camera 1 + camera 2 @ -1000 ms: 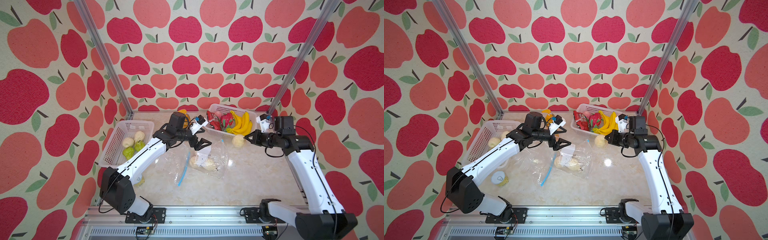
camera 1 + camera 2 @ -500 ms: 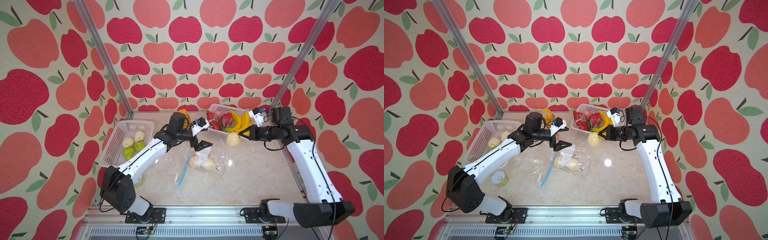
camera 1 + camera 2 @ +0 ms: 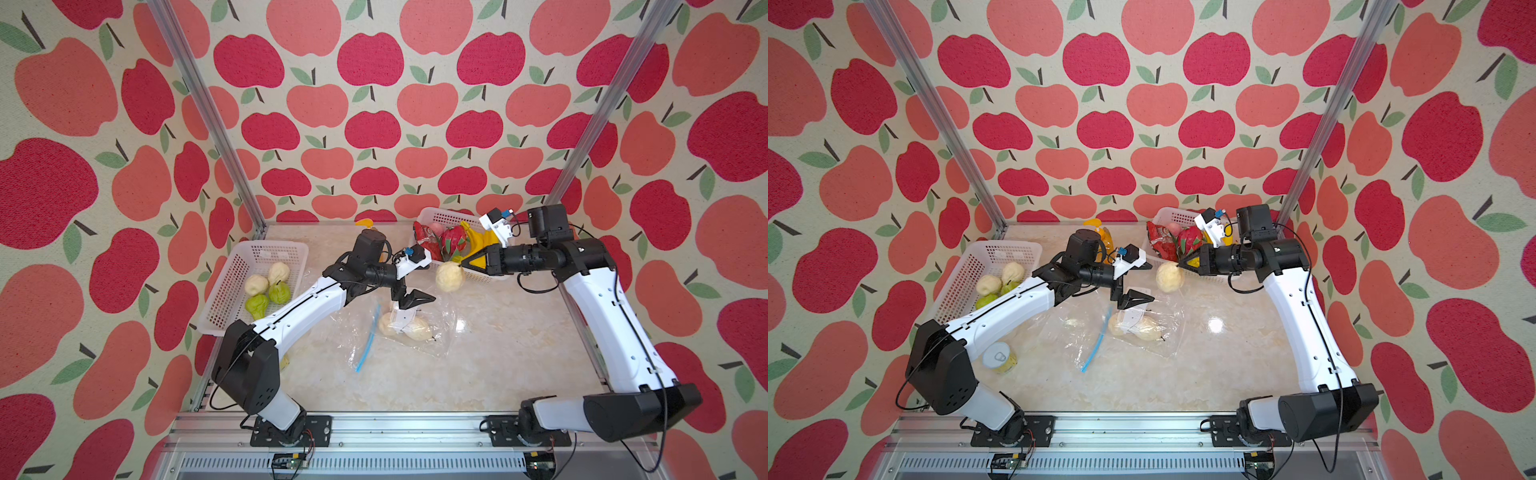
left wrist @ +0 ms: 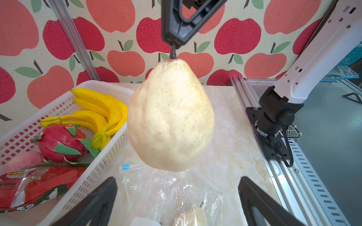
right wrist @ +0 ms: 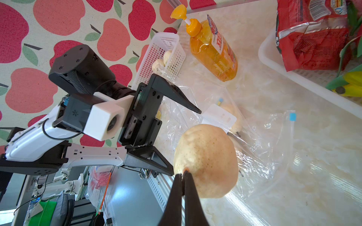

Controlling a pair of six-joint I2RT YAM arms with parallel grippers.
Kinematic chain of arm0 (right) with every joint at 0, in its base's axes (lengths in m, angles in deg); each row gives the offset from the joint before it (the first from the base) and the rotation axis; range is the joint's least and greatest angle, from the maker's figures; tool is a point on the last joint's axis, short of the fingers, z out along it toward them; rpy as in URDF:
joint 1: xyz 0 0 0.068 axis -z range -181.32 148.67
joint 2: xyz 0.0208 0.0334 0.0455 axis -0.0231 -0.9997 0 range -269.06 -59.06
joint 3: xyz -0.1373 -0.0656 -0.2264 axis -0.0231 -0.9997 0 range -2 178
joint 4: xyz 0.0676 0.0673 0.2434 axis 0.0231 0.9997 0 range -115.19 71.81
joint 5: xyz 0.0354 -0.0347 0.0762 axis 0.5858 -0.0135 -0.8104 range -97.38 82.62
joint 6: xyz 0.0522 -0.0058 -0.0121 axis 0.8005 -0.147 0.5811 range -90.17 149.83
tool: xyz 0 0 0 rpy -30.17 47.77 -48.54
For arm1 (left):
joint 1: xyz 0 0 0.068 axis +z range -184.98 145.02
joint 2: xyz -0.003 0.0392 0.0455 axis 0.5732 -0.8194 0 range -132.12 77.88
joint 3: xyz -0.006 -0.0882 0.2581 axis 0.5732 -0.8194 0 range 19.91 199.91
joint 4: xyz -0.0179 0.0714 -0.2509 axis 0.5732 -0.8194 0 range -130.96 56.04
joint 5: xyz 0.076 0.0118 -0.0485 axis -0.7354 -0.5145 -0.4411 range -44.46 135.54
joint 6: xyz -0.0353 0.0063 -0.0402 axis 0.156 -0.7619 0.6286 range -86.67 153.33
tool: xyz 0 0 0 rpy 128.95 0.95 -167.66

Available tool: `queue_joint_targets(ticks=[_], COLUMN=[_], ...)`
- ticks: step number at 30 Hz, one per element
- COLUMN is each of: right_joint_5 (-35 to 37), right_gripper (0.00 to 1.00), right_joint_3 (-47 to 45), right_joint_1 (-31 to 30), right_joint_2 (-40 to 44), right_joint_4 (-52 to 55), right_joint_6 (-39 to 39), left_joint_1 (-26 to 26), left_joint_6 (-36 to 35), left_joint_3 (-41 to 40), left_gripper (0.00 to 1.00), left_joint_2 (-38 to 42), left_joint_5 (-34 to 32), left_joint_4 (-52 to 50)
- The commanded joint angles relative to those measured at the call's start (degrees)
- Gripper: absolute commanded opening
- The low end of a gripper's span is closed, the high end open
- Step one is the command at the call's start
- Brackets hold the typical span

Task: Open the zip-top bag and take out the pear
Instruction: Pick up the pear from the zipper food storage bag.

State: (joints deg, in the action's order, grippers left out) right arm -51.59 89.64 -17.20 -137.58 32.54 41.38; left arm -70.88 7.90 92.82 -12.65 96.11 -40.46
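**A:** Looking for the pear [image 3: 449, 276] first: where is it?

**B:** In the air, clear of the table. It hangs by its stem from the right gripper [image 5: 183, 174], whose two black jaws are pinched together on that stem. It is just beside the white fruit basket [image 4: 109, 156], near the far edge of the zip-top bag [image 3: 347, 332] lying flat below.

**A:** Why the stem?

**B:** Probably because the body is broad and rounded, while the stem offers a thin, sure pinch.

**A:** And the left gripper [image 4: 178, 184]?

**B:** It is spread wide, holding nothing, high over the bag and facing the pear. It seems placed to take the pear from the right one.

**A:** Anything unclear?

**B:** Pale fruit [image 3: 405, 326] and a white card [image 5: 219, 115] show through the crumpled plastic, but I cannot count the fruit. Whether the bag's mouth gapes is hard to read.
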Motion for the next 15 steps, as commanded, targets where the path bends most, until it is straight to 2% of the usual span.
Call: queue_joint_targets(ticks=[1, 9, 11, 15], right_joint_5=[-2.8, -2.3, -2.2, -2.3], right_gripper=[0.00, 0.00, 0.00, 0.00], right_joint_3=[1.2, 1.1, 1.0, 0.3], right_joint_1=[-1.2, -4.1, -4.3, -4.3], right_joint_2=[-0.8, -1.9, -2.1, -2.1], right_joint_4=[-1.7, -3.8, -4.2, -5.3], right_joint_6=[-0.2, 1.4, 1.7, 2.4], left_joint_1=[-0.9, -2.1, -2.1, -2.1], left_joint_6=[1.0, 2.5, 3.0, 3.7], left_joint_3=[2.3, 1.8, 1.7, 2.1], left_gripper=[1.00, 0.99, 0.94, 0.76], left_joint_2=[-1.0, -0.9, -0.7, -0.4], left_joint_5=[-2.4, -2.2, -2.5, -3.4], left_joint_4=[3.1, 4.9, 5.0, 4.0])
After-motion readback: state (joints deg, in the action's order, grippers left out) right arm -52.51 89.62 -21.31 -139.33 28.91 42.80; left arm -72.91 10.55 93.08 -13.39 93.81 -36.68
